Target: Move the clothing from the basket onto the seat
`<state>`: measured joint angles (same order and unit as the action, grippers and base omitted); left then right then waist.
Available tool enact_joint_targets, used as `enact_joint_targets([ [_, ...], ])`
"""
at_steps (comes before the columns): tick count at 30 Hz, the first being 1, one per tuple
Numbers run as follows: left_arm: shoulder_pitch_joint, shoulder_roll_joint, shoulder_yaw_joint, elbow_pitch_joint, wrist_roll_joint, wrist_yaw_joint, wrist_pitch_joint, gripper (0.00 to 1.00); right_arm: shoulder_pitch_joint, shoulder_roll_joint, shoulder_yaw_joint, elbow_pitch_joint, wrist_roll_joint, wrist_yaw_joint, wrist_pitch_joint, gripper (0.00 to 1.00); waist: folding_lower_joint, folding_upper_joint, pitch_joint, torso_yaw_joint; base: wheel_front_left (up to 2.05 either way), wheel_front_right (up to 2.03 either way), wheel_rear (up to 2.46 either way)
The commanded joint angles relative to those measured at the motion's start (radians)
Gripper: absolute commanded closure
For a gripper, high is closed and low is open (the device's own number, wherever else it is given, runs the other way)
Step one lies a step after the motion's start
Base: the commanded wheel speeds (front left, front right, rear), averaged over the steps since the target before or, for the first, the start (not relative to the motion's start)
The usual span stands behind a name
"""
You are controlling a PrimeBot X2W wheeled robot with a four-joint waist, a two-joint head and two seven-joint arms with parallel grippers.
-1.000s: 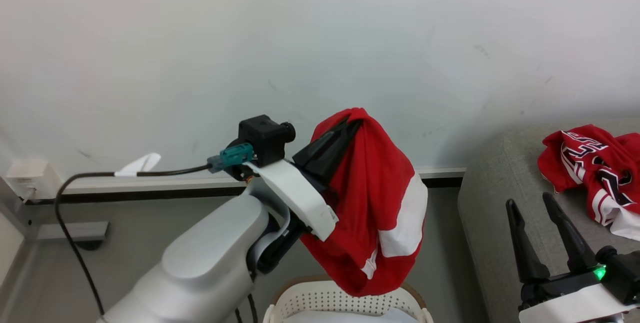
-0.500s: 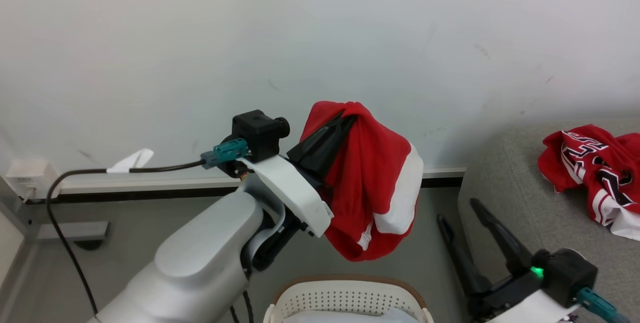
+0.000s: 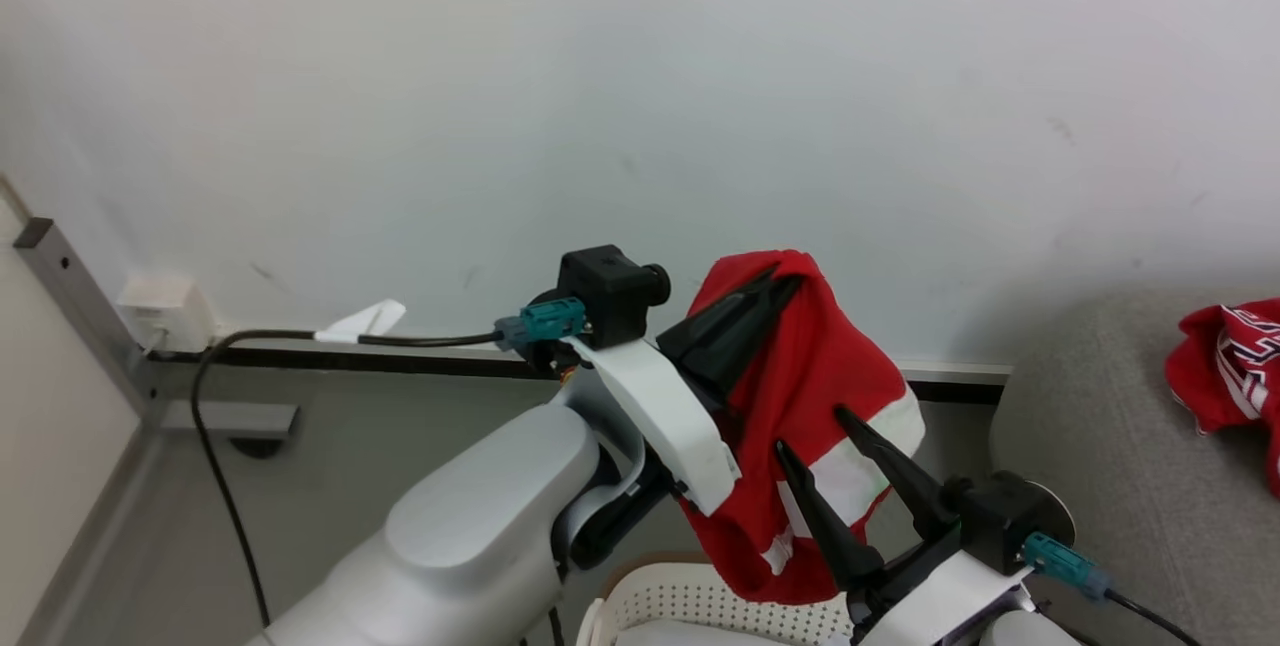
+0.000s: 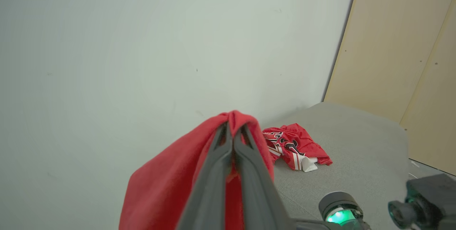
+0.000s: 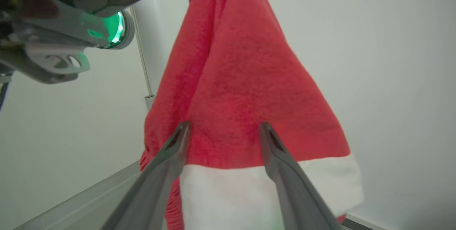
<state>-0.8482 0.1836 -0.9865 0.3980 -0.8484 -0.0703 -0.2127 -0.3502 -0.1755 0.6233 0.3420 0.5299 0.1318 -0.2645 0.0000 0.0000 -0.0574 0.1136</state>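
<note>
held garment point(image 3: 830, 376): hangs from left gripper point(image 4: 233, 132), above the basket point(image 3: 700, 606), short of the seat point(image 3: 1090, 446)
left jaws: pressed together on a fold at its top
right gripper point(image 3: 810, 429): jaws spread at the white band, contact unclear
handling: light, limp, will likely swing
hold: pinch a bunched fold, not one layer
other garment point(image 3: 1225, 366): lying on the seat

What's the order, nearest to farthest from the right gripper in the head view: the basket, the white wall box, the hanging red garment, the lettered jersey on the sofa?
1. The hanging red garment, right at the right gripper's fingers.
2. The basket, just below.
3. The lettered jersey, off right on the sofa.
4. The white wall box, far left.
</note>
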Motion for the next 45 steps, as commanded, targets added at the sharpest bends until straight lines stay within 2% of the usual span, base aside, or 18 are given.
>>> enact_joint_targets([
  [1, 0.005, -0.01, -0.009, 0.002, -0.015, -0.005, -0.001, 1.0, -0.02, 0.002, 0.004, 0.036, 0.005, -0.002, 0.001, 0.0, 0.0, 0.0, -0.007, 0.031, 0.0, 0.0, 0.0],
  [11, 0.0, -0.056, -0.07, -0.022, -0.017, -0.028, 0.039, 1.0, -0.084, 0.036, -0.015, 0.18, 0.002, -0.002, 0.001, 0.0, 0.0, 0.0, -0.028, 0.115, 0.0, 0.0, 0.0],
  [22, 0.014, -0.071, -0.128, -0.094, -0.039, -0.042, 0.096, 1.0, -0.194, 0.04, 0.044, 0.335, 0.055, -0.002, 0.001, 0.0, 0.0, 0.0, -0.036, 0.173, 0.0, 0.0, 0.0],
  [23, 0.015, -0.068, -0.129, -0.096, -0.041, -0.042, 0.099, 1.0, -0.202, 0.042, 0.048, 0.345, 0.061, -0.002, 0.001, 0.13, 0.0, 0.0, -0.036, 0.176, 0.0, 0.0, 0.0],
  [24, 0.017, -0.066, -0.131, -0.096, -0.042, -0.042, 0.101, 1.0, -0.209, 0.042, 0.053, 0.353, 0.066, -0.002, 0.001, 0.71, 0.0, 0.0, -0.036, 0.178, 0.0, 0.0, 0.0],
  [25, 0.019, -0.064, -0.131, -0.096, -0.041, -0.042, 0.102, 1.0, -0.213, 0.042, 0.06, 0.362, 0.076, -0.002, 0.001, 1.0, 0.0, 0.0, -0.037, 0.181, 0.0, 0.0, 0.0],
  [34, 0.031, -0.04, -0.114, -0.068, -0.061, -0.026, 0.093, 1.0, -0.2, 0.018, 0.099, 0.354, 0.143, -0.002, 0.001, 1.0, 0.0, 0.0, -0.037, 0.178, 0.0, 0.0, 0.0],
  [45, 0.057, -0.017, -0.092, 0.009, -0.085, -0.022, 0.065, 1.0, -0.122, -0.054, 0.069, 0.218, 0.158, -0.002, 0.0, 1.0, 0.0, 0.0, -0.02, 0.121, 0.0, 0.0, 0.0],
])
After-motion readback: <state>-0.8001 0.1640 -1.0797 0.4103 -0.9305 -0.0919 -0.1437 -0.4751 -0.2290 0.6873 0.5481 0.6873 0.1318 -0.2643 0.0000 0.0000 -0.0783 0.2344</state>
